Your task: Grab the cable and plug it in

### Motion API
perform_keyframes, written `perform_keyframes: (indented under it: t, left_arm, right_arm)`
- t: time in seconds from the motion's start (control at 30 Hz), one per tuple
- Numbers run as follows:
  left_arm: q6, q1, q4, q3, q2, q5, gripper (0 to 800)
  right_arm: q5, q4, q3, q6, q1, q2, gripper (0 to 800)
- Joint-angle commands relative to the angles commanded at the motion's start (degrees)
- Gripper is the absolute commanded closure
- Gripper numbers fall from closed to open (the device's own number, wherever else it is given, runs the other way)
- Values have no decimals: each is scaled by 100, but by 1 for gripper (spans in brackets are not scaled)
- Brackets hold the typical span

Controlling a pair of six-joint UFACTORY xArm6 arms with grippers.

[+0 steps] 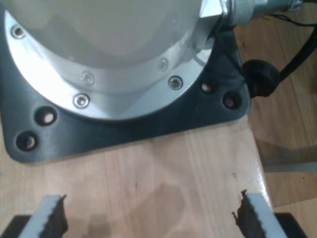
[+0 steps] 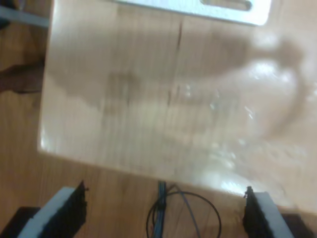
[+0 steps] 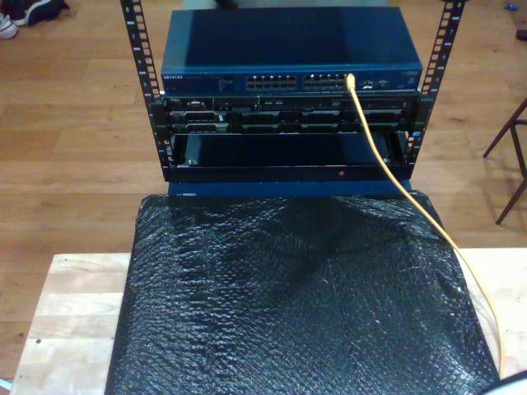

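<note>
Cable seated in the switch, both hands open and empty

Cable (image 3: 385,164), thin and yellow-orange, runs from a port near the exterior view's right end of the blue network switch (image 3: 288,49), where its tip sits in the port row. From there we see it drop across the front of the rack (image 3: 288,123), pass over the black bubble-textured sheet (image 3: 305,304) and trail down along that sheet's edge on the exterior view's right toward the lower corner of that view.

The rack is an open metal frame on the wooden floor. It holds the switch on top, a darker unit with many sockets below it, and under that an open bay that looks dark inside; we cannot tell what lies in it. The sheet covers most of a pale wooden surface (image 3: 66,321) in front of the rack.

Our first hand (image 1: 148,215) has its jaws spread wide with nothing between them, above pale wood beside a round metal arm base (image 1: 99,54) bolted to a dark plate (image 1: 148,126).

Our second hand (image 2: 166,210) is likewise spread and empty, above a glossy pale board (image 2: 163,99) with a metal bracket (image 2: 208,7) at its far edge. A thin dark wire loop (image 2: 183,213) lies on the floor between its fingers.
</note>
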Motion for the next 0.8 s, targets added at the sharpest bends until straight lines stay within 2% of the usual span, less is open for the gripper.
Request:
perform_keyframes:
  t: [0.17, 0.4, 0.8]
  left_arm:
    - [0, 0, 9, 0, 0, 0, 0]
    - [0, 0, 9, 0, 0, 0, 0]
    - [0, 0, 9, 0, 0, 0, 0]
  right_arm:
    - [-211, 141, 114, -378, -360, 202, 0]
    - [-290, 668, 167, -818, -369, 308, 0]
    - [-563, 774, 281, -818, -396, 273, 0]
